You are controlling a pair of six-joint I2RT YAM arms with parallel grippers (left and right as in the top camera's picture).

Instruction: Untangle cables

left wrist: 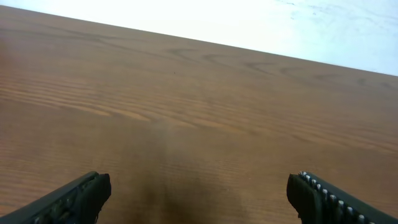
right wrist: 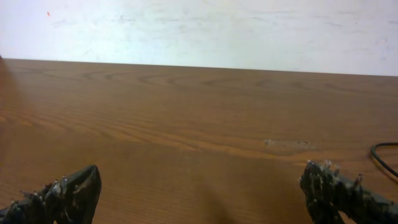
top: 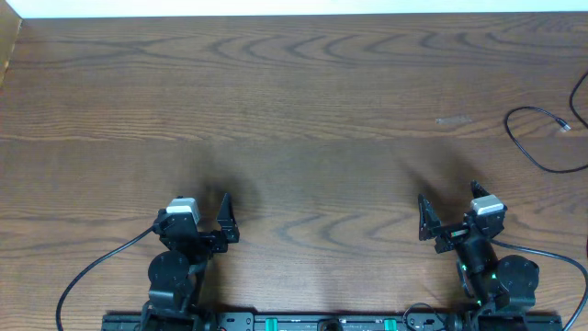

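Logging the left gripper (top: 202,219) at lower left of the overhead view: gaping wide, gripping nothing. Seeing its two dark fingers (left wrist: 81,196) poking in at the bottom corners of the left wrist view, far apart, framing only wood grain. Logging the right gripper (top: 450,207) at lower right of the overhead view: likewise spreading wide and carrying nothing. Catching its fingertips (right wrist: 78,190) at the bottom corners of the right wrist view, looking rough and flecked with pale specks. Noting both pointing toward the top of the frame, well apart from each other, side by side at matching height.

Spotting one of the cables (top: 533,108), thin and black, at the right edge of the overhead view, a little above mid-height. Finding it lying flat on the table (top: 294,83), curving in an open loop, ending in a small pale plug (top: 563,127) and running off the right edge. Placing it up and right of the right gripper, apart from it, touching neither gripper. Picking up a short black arc of it at the lower right edge of the right wrist view, just right of the right-hand fingertip. Not managing to tell the count of cords past the frame edge.

Marking a faint pale scuff (top: 452,119) on the wood left of the loop. Tracing thicker black leads (top: 92,267) trailing from the grippers down to the bottom edge.
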